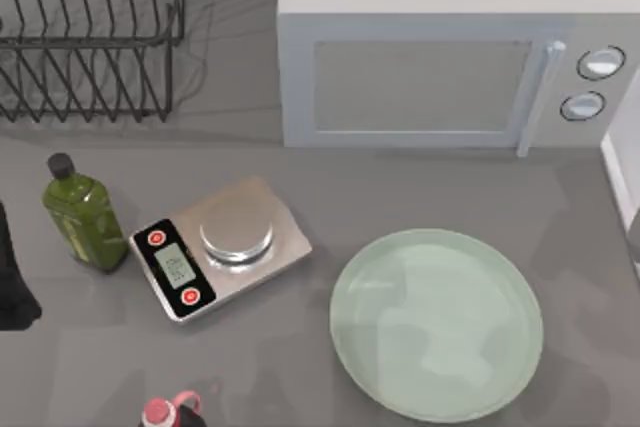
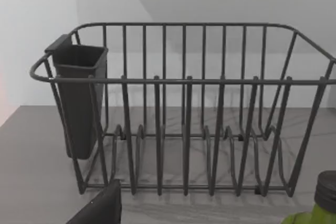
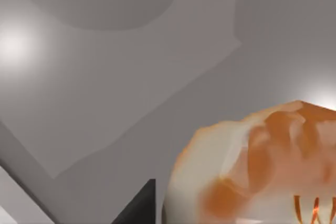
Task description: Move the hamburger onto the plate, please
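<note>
Grey table (image 1: 470,187), seen from above, carrying the following. Plate (image 1: 437,324): large, round, pale mint-green, with a shallow raised rim, lying flat in the right half toward the near edge, nothing on it. Kitchen scale (image 1: 222,247): silver, with a small round pan and a dark display panel bearing two red buttons, just left of the plate and apart from it. Oil bottle (image 1: 84,212): green with a black cap, upright, left of the scale. Dish rack (image 1: 90,32): dark wire, at the far left corner; the left wrist view looks straight at it and shows a dark cutlery cup (image 2: 79,103) hung on one end. Microwave (image 1: 440,57): pale grey, door shut, two round knobs, along the far edge right of the rack. Red-capped bottle (image 1: 160,413): at the near edge, partly cut off. Left arm (image 1: 14,282): a dark shape at the table's left edge; the state of its fingers cannot be told. Hamburger (image 3: 257,171): pale bun with reddish-orange patches, seen very close in the right wrist view above the grey surface, beside a dark piece of the right gripper (image 3: 137,208); whether the fingers grasp it cannot be told.
</note>
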`<state>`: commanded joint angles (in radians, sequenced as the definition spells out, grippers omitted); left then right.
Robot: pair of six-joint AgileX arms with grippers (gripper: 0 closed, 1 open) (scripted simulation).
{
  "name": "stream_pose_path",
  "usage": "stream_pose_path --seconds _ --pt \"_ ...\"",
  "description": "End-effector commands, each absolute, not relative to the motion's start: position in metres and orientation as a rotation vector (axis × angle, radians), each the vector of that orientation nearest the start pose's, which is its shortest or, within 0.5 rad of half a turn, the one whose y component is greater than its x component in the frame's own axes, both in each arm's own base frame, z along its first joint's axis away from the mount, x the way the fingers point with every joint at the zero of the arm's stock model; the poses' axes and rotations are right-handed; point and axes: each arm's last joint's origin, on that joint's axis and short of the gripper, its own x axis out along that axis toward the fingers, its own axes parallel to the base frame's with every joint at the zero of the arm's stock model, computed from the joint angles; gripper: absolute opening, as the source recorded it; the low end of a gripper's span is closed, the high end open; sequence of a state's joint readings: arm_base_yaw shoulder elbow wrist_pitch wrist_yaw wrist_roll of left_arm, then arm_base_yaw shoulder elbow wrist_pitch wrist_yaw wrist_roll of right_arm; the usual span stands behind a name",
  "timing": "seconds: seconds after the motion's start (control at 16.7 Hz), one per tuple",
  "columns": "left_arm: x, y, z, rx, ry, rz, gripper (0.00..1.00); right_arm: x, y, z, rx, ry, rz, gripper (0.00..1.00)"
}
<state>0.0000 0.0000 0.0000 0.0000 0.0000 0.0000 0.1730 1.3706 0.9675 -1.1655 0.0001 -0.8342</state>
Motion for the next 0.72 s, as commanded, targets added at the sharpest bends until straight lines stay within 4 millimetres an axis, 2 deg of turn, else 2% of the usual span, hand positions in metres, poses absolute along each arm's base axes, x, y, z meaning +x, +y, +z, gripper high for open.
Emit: stream_pose_path --seconds 0.3,0.54,0.72 --pt "0.106 -0.001 0.160 0.000 0.000 0.000 1.00 0.240 0.104 0.219 -0.650 1.492 0.632 0.00" --pt "0.106 -0.001 0.160 0.000 0.000 0.000 1.00 0.247 0.160 0.209 -0.452 1.573 0.415 0.00" --pt "0.106 -0.001 0.160 0.000 0.000 0.000 1.00 0.251 0.195 0.200 -0.309 1.604 0.257 0.00"
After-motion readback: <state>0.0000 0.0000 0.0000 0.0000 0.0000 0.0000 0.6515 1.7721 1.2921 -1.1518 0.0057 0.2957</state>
